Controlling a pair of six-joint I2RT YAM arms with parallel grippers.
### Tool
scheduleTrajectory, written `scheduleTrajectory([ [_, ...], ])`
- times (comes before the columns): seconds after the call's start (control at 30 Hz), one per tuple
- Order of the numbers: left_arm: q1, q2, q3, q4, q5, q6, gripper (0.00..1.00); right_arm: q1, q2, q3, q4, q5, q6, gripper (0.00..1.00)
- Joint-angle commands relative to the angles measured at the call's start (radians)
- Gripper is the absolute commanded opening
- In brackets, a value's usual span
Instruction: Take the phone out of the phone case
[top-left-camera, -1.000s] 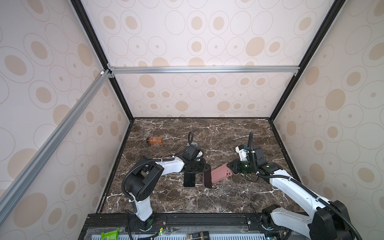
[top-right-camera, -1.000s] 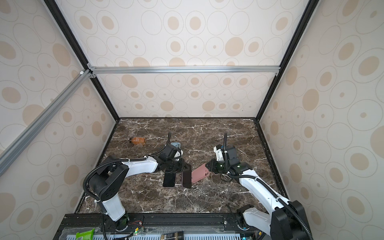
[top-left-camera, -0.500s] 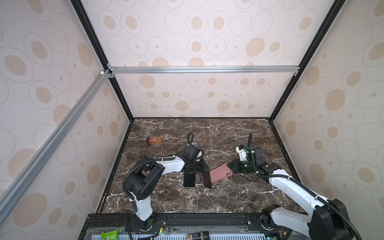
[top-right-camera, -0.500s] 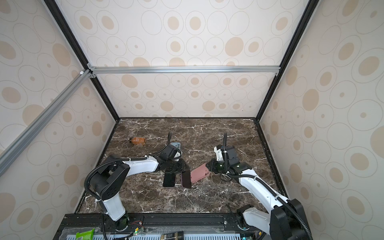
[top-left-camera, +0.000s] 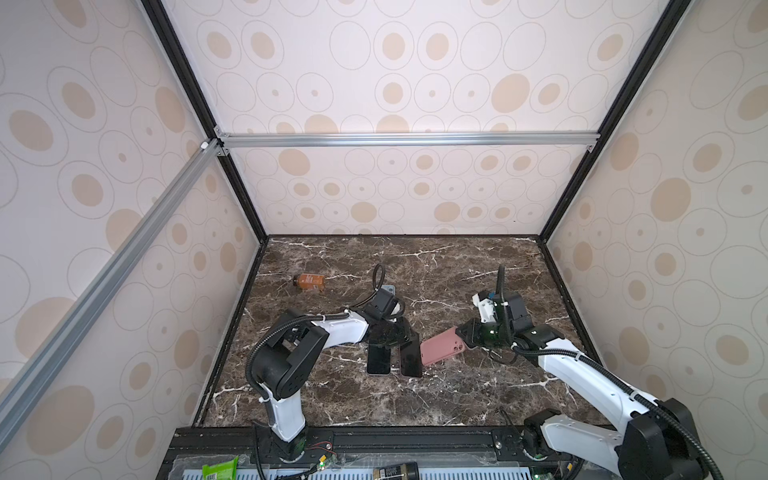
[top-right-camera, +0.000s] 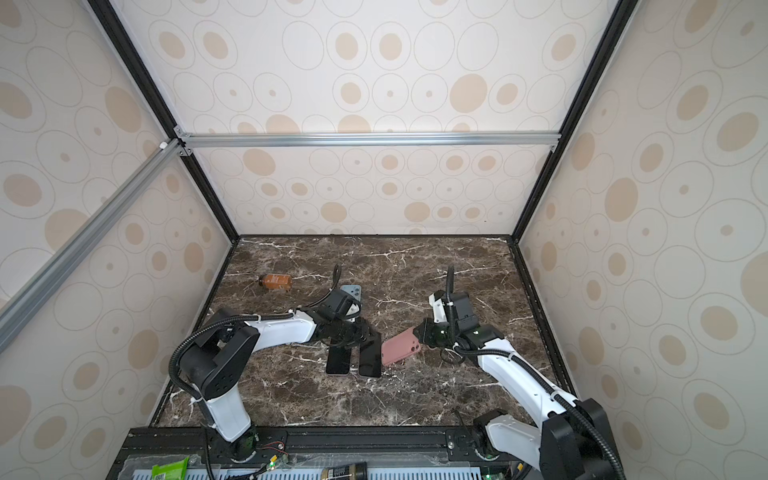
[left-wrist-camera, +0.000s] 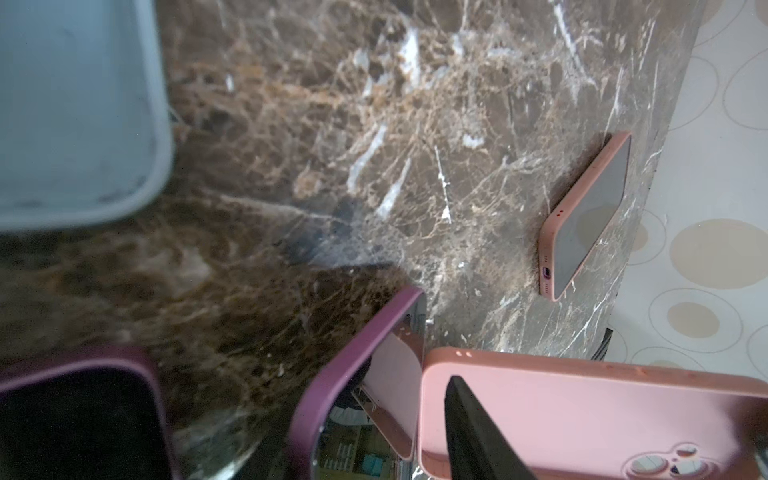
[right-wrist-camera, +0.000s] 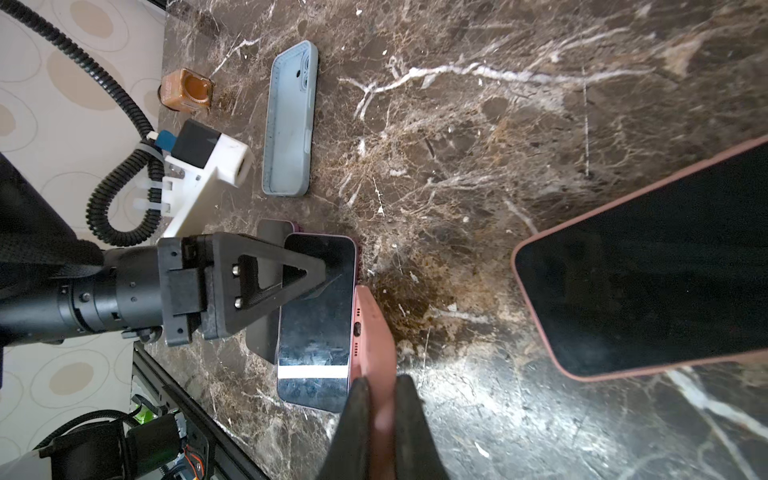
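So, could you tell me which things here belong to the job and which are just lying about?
Job: pink case in the right gripper; purple-cased phone by the left gripper.
Lying about: orange bottle, blue-grey case, second pink-cased phone.

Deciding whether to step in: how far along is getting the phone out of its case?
Looks done: a phone is out of the pink case, though still tilted on its edge. In hand: the right gripper is shut on that case's edge; the left gripper is low at the table, jaws opening around the phone. Left: set the case down and pull both grippers back. I can't see inside the case.
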Motion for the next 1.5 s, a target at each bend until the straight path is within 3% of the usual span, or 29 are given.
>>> scheduleTrajectory([
  [0.0,0.004,-0.001,0.009,-0.046,-0.048,0.024,0.51,-0.004,-0.026,0.002,-0.037,0.034,-0.02,0.0],
  [0.6,0.005,-0.035,-0.002,-0.11,-0.119,0.041,0.51,-0.003,-0.009,0.051,-0.105,0.096,-0.1,0.0],
  [1.07,0.004,-0.113,0.046,-0.155,-0.2,0.092,0.49,-0.003,0.064,0.072,-0.068,0.052,-0.115,0.0],
  [1.3,0.004,-0.147,0.077,-0.14,-0.197,0.162,0.48,-0.003,0.058,0.087,-0.08,0.053,-0.133,0.0],
  [1.47,0.003,-0.191,0.143,-0.101,-0.141,0.286,0.55,-0.003,-0.042,0.145,-0.134,0.102,-0.221,0.0],
])
